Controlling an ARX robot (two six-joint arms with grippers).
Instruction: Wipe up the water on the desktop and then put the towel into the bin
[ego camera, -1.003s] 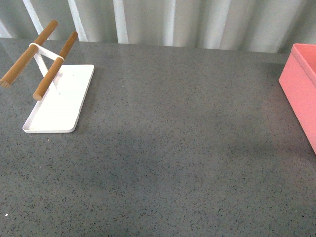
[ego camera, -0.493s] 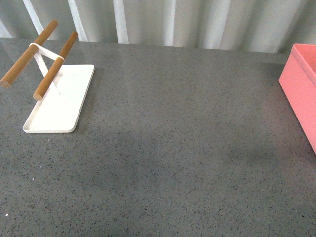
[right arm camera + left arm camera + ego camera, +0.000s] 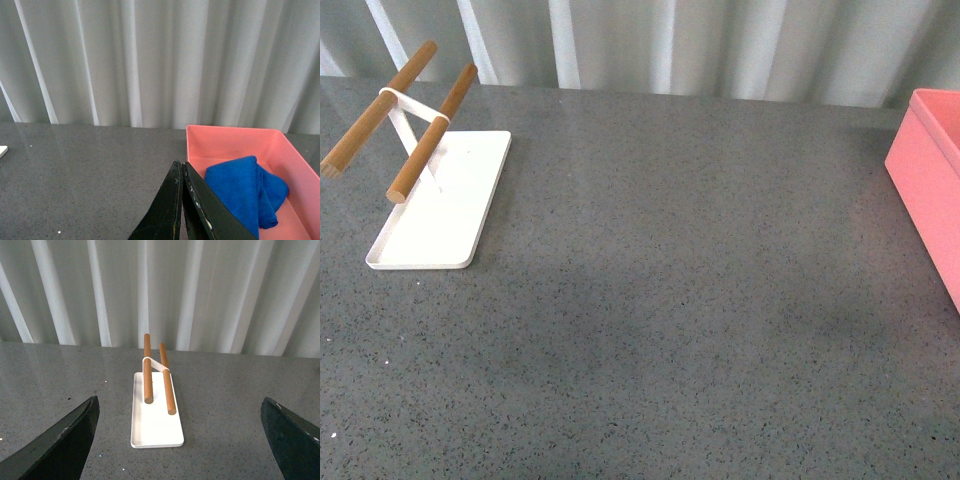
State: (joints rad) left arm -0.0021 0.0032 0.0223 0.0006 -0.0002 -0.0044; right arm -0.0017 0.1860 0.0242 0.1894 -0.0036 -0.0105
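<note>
A blue towel (image 3: 245, 192) is seen folded inside the pink bin (image 3: 280, 145) on the grey counter (image 3: 670, 280). The left tool (image 3: 182, 440) is spread wide; the right tool (image 3: 182, 200) is closed, empty.

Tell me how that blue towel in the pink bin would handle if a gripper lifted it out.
The towel lies folded and bunched in the bin, so it is probably floppy and would drape and unfold when lifted. Its thick, fluffy pile suggests it is easy to pinch and unlikely to slip. It looks light for its bulk, though it may be heavier if damp; the pictures do not show that.
</note>
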